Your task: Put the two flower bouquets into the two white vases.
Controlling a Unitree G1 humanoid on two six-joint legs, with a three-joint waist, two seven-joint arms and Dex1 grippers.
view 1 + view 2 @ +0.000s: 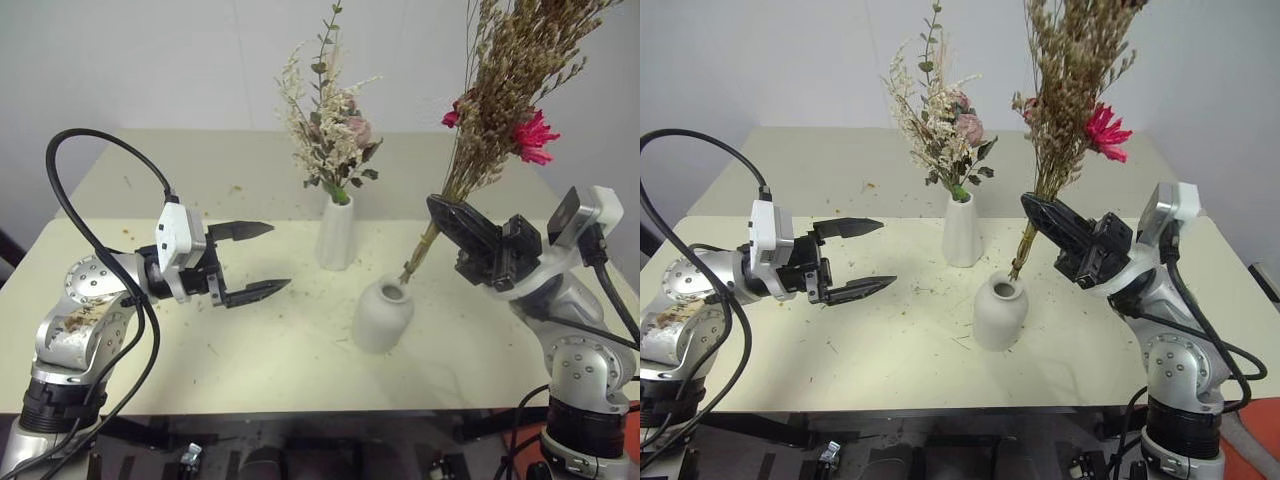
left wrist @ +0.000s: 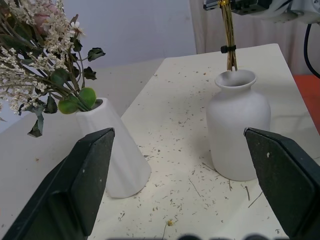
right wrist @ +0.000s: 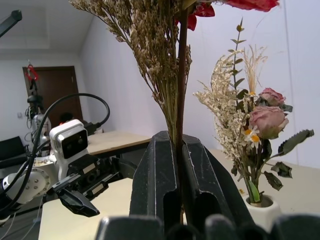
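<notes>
The cream-white bouquet (image 1: 328,125) with a pale pink rose stands in the tall slim white vase (image 1: 336,232) at mid-table. My right gripper (image 1: 447,216) is shut on the stems of the tan-brown grass bouquet (image 1: 505,75) with its pink-red flower (image 1: 533,135). The stem ends (image 2: 230,55) hang at the mouth of the short round vase (image 1: 383,315); whether they are inside I cannot tell. My left gripper (image 1: 262,258) is open and empty, level, pointing toward the vases from the left.
Dried bits of plant litter the cream table (image 1: 250,340). A second table surface (image 1: 200,165) lies behind. A black cable (image 1: 90,200) loops over my left arm.
</notes>
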